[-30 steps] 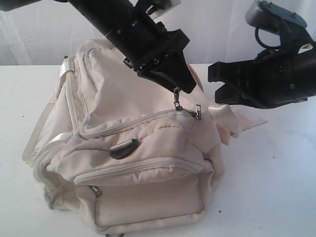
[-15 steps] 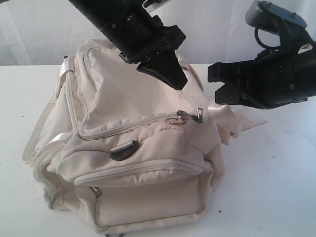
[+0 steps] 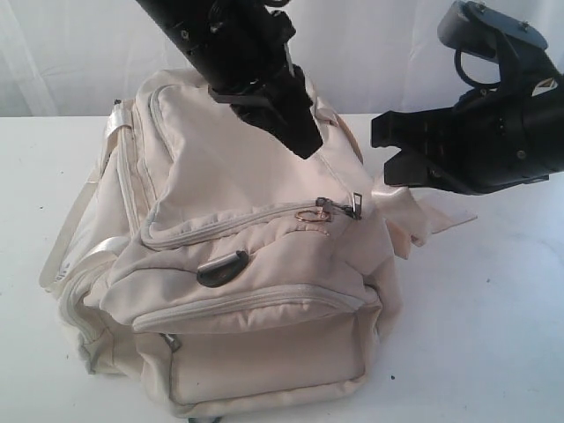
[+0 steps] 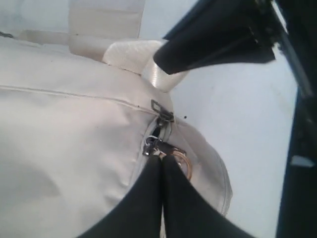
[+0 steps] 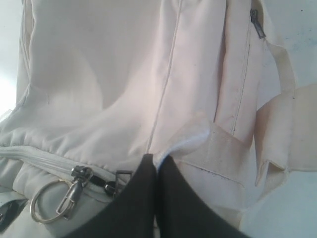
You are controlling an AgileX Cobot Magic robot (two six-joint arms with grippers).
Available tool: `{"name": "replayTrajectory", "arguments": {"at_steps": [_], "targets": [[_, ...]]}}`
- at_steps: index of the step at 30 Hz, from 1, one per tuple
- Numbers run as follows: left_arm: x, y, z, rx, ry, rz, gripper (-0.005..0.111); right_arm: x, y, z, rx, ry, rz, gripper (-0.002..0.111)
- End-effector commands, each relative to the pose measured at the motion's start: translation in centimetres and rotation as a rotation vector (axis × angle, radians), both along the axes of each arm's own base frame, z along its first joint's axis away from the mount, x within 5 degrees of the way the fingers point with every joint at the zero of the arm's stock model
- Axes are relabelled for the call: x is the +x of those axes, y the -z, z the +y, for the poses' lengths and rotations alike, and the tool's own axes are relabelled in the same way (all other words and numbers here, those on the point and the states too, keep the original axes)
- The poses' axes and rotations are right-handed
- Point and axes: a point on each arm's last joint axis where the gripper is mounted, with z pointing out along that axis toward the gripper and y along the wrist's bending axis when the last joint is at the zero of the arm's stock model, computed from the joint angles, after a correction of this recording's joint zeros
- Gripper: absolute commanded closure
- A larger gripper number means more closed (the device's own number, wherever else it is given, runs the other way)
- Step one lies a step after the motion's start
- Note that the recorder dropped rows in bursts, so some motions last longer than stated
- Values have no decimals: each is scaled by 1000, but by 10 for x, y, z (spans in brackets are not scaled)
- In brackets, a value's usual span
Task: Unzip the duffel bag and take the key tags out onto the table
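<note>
Closest to the table's (image 3: 493,335) near edge stands the duffel bag (image 3: 264,352), its front pockets zipped and a black D-ring (image 3: 220,264) lying on the fold above them. Just behind that fold runs the upper zip (image 3: 220,222), whose long axis crosses the bag from the table's left side toward its right. The zip pull (image 3: 321,210), with a small metal ring (image 3: 308,216) on it, lies slack at the right end, so this pocket looks fully shut. The key tags are nowhere in view and are presumably inside. Above the pull and a little farther back hangs the left gripper (image 3: 304,145), pointing steeply down from an arm that slants in from the upper left. Its fingers are pressed together on nothing, clear of the pull. It is the nearer arm, and the pull lies below its tips, toward the near edge. The right gripper (image 5: 156,161) is also closed, reaching down at a slant from the right at the bag's far right end by the webbing strap (image 5: 277,119). Whether it pinches cloth cannot be told.
</note>
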Motion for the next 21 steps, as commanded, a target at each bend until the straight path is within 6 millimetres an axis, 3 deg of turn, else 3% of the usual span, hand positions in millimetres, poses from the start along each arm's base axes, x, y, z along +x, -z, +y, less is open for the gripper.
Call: {"name": "replayTrajectory", "arguments": {"at_steps": [1, 4, 9, 13, 21], "targets": [[-40, -13, -4, 130, 243, -168, 107, 0, -7, -1, 13, 5, -41, 108], [-50, -6, -13, 191, 310, -218, 107, 0, -7, -1, 13, 5, -41, 108], [-54, 28, -14, 384, 352, -241, 107, 0, -7, -1, 13, 4, -37, 108], [-52, 38, -15, 391, 333, -244, 106, 0, -7, -1, 13, 4, -37, 108], [-50, 37, -13, 405, 326, -271, 72, 0, -7, -1, 14, 6, -41, 108]]}}
